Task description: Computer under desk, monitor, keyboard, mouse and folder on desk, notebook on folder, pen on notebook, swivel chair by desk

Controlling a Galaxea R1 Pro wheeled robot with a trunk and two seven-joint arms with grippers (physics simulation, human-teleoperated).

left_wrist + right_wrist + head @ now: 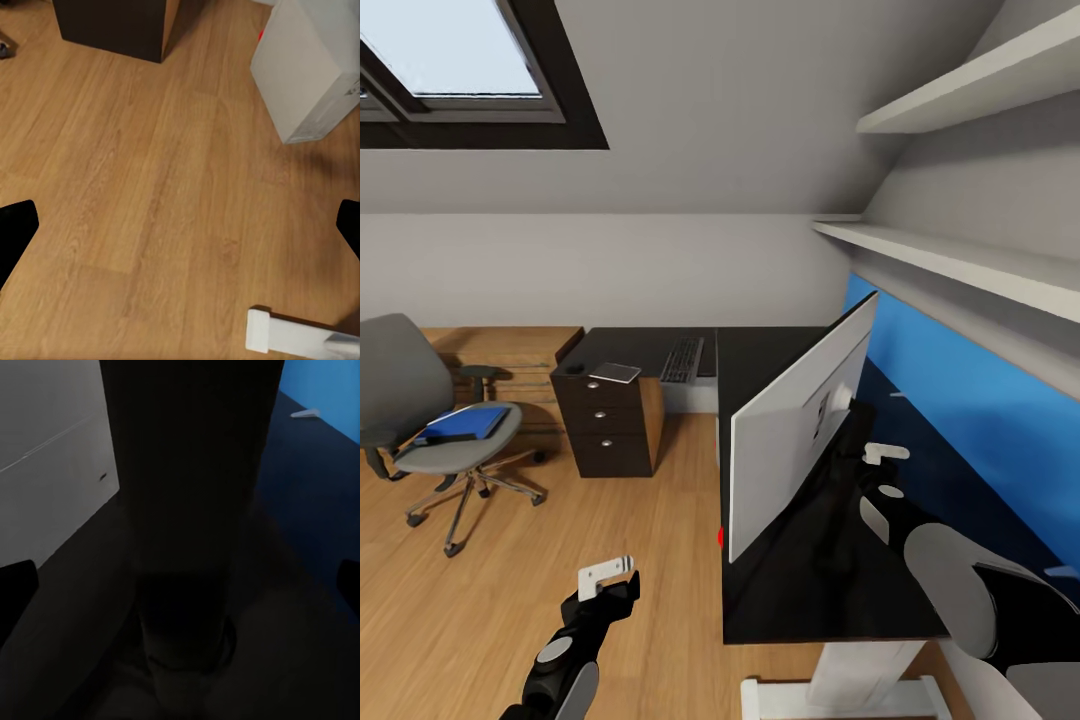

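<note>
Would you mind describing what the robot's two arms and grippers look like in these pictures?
In the head view, both arms have glossy black links with rounded light grey shells and round grey joint caps. The left gripper has a black body ending in whitish flat fingers with small holes. The right gripper ends likewise in a pale whitish finger. In the wrist views, the fingertips show as plain black shapes at the picture's edges. No cables or markings are visible.

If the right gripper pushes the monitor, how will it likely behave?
The monitor looks apt to tip: a wide panel on a thin stand. Its base may slide on the glossy desk. The right gripper is behind it, so a push would go toward the edge.
</note>
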